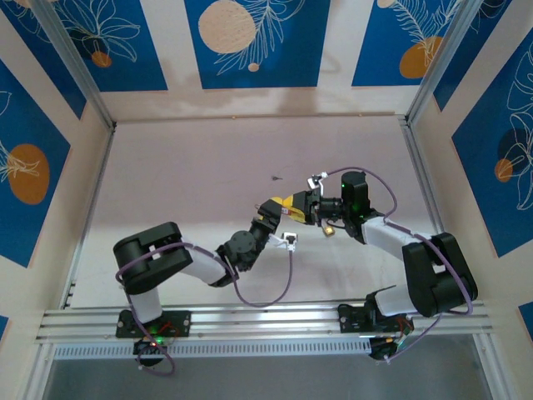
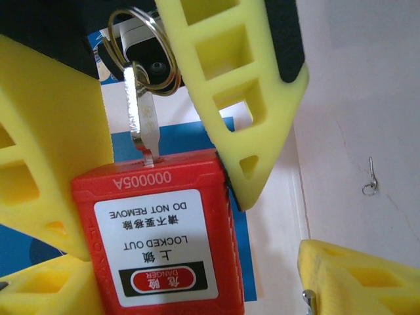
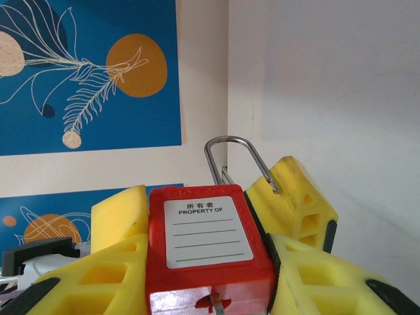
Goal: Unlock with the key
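Clamping the red padlock (image 3: 209, 230), key (image 2: 141, 125) inserted, the right gripper (image 3: 209, 275) faces the left gripper (image 2: 190, 269), whose 2 fingers (image 2: 361, 275) stand spread about the body, 1 apparently touching.

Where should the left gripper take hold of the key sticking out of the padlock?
Probably the flat head of the key, between ring and padlock. Come straight in along the key from the keyhole end, not the shackle end, where the left gripper now stands, one finger on each side. The blade is buried in the padlock, and the loose ring would not turn it.
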`<action>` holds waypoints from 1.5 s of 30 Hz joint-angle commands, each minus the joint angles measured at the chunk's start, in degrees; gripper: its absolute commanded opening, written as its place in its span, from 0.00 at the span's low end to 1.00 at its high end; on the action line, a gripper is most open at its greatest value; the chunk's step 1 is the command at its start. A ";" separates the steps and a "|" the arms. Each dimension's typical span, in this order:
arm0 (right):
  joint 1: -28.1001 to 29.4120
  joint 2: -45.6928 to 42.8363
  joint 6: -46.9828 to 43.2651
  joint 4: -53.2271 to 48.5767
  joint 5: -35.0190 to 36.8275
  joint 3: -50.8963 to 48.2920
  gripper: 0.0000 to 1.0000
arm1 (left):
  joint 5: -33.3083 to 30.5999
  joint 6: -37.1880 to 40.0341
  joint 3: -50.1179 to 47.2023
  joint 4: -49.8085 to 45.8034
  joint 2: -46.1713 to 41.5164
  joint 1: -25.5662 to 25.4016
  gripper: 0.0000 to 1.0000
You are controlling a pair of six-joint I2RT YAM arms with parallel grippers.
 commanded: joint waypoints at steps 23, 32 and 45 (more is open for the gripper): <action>0.22 -0.43 -2.30 -2.34 0.57 -0.36 0.18 | -0.79 -0.10 0.54 3.32 -1.67 -1.42 0.81; 0.45 -0.49 -3.07 -2.56 1.08 -1.32 0.18 | -1.04 -1.17 0.38 3.38 -2.69 -2.29 0.62; 0.65 -0.41 -3.83 -3.03 1.56 -1.33 0.18 | -1.69 -0.75 0.86 3.39 -4.03 -2.94 0.74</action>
